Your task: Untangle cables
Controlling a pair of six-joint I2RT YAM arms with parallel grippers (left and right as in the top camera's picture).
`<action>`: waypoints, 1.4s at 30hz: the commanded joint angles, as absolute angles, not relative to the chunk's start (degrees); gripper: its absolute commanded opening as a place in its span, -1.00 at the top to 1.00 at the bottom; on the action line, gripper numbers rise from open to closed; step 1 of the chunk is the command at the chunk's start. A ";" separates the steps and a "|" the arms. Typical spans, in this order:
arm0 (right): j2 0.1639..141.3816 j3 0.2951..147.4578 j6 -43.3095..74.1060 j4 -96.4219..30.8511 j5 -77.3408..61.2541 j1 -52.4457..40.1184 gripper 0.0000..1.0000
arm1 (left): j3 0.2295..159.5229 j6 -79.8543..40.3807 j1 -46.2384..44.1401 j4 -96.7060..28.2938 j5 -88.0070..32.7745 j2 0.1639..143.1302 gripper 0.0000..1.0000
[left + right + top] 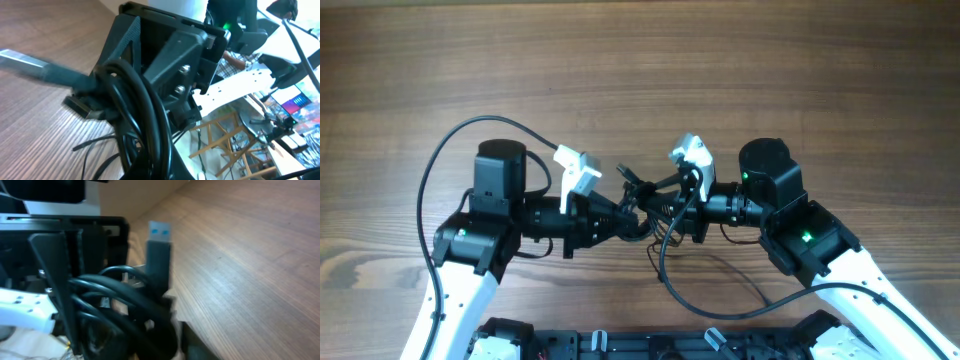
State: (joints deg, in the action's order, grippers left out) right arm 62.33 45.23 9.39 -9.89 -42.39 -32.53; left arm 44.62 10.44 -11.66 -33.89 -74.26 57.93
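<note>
The cables [648, 198] are a bunch of black wires held in the air between my two grippers at the table's middle. A plug end [626, 173] sticks out above the bunch. My left gripper [628, 214] and my right gripper [672, 206] meet tip to tip, the left shut on the bunch, the right still closing. In the left wrist view the cables [142, 120] loop close to the lens, with a flat plug [82, 106] at left. In the right wrist view the cables [117, 300] fill the lower left, and a USB plug with a blue tip [159, 240] stands up. My fingertips are hidden by the wires in both wrist views.
The wooden table [640, 70] runs across the whole view. Thicker black arm cables [672, 285] arc out at the left [428, 180] and hang below the right gripper. A thin wire trails on the table [732, 266]. White camera modules [578, 168] sit on both wrists.
</note>
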 commanded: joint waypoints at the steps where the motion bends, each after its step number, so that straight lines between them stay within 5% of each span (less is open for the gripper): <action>1: 62.92 45.30 9.45 -10.46 -42.44 -32.16 0.91 | 45.21 11.79 -13.37 -33.93 -73.95 57.87 0.92; 3: 62.92 45.30 12.80 -11.40 -40.42 -32.16 0.92 | 45.21 11.29 -13.28 -33.91 -71.16 57.87 0.78; 8: 62.89 45.30 31.11 -15.11 -24.16 -32.16 0.91 | 45.21 -1.91 -13.28 -33.95 -55.72 57.87 -0.12; 10: 62.89 45.30 38.87 -15.73 -22.17 -32.16 0.92 | 45.21 -7.94 -13.30 -33.95 -49.87 57.87 -0.21; 13: 62.92 45.30 48.75 -15.66 -22.04 -32.16 0.91 | 45.21 -15.40 -13.30 -33.89 -45.45 57.87 -0.66; 14: 62.92 45.30 51.37 -15.68 -22.04 -32.16 0.91 | 45.21 -16.03 -13.30 -33.76 -45.47 57.87 -0.99; 15: 62.92 45.30 53.25 -15.70 -22.06 -32.16 0.91 | 45.21 -16.19 -13.39 -33.65 -45.45 57.87 -1.00; 32: 63.44 45.30 61.52 -16.08 -25.34 -32.27 0.91 | 45.21 -29.43 -21.96 -20.08 -32.25 62.17 -0.90; 35: 63.44 45.30 61.54 -16.05 -25.34 -32.27 0.91 | 45.21 -29.43 -23.88 -19.00 -31.97 65.17 -0.45; 38: 63.44 45.30 61.19 -16.21 -25.32 -32.27 0.91 | 45.21 -29.47 -24.23 -18.96 -30.94 68.45 0.74; 39: 63.44 45.30 59.53 -16.45 -25.30 -32.27 0.91 | 45.23 -30.35 -23.88 -18.52 -30.94 69.23 0.92; 42: 63.44 45.30 54.00 -17.96 -24.82 -32.27 0.88 | 45.23 -35.07 -22.22 -16.95 -30.96 69.49 0.92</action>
State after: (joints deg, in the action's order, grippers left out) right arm 63.75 45.21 59.75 -17.30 -24.34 -32.51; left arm 44.69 -30.33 -24.34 -17.67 -33.58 68.40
